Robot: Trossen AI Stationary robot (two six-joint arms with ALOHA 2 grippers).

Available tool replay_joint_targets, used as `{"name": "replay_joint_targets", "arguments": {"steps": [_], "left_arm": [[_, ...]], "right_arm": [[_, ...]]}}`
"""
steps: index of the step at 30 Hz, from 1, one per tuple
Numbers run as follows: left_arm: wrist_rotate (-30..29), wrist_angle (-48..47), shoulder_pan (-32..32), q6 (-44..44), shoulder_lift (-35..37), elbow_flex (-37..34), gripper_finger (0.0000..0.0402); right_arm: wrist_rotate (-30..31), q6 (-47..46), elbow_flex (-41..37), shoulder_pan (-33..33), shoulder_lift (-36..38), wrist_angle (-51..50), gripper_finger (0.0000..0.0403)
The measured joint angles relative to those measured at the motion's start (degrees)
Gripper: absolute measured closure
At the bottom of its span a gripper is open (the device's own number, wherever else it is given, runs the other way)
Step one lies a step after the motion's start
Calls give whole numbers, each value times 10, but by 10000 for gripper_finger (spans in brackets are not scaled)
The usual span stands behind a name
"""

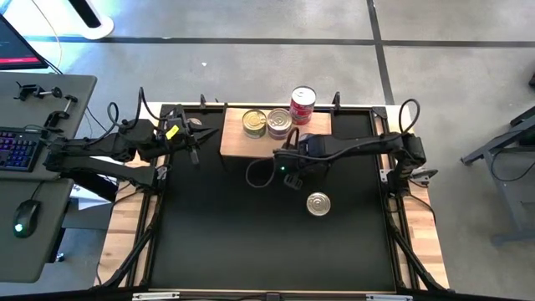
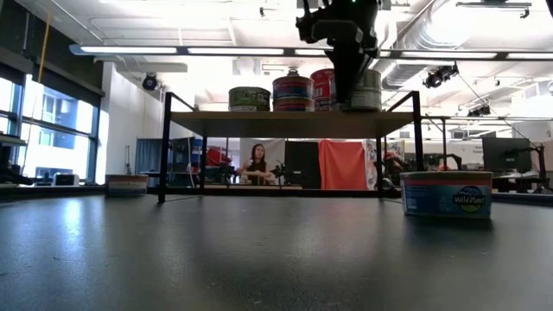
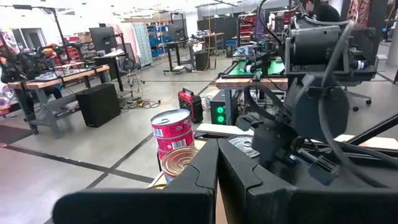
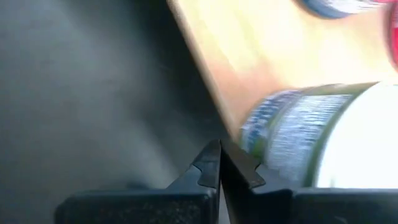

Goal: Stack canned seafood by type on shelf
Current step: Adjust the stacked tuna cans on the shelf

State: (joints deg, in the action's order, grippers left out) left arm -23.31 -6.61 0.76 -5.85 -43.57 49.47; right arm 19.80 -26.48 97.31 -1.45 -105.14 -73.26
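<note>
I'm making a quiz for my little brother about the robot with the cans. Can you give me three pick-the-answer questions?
1. Where is the blue-label can?
A. On the wooden shelf
B. On the black mat
C. In a gripper

2. What colour are the sides of the two stacked cans at the shelf's corner?
A. Red
B. Purple
C. Black

3. How are the right gripper's fingers?
A. Wide open
B. Shut on a can
C. Shut on nothing

Answers:
1. B: the blue-label can sits alone on the black mat, in front of the wooden shelf.
2. A: the stacked cans have red sides under a shiny lid.
3. C: the right gripper has its fingertips pressed together, with nothing between them.
</note>
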Motion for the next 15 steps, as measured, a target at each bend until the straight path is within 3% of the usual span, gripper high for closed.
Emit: {"name": "replay_joint_targets", "arguments": {"steps": [15], "left_arm": [[-1,0,0,-3,0,0,401]], "right_arm": [[67,10,13,57,6,-104,403]]}}
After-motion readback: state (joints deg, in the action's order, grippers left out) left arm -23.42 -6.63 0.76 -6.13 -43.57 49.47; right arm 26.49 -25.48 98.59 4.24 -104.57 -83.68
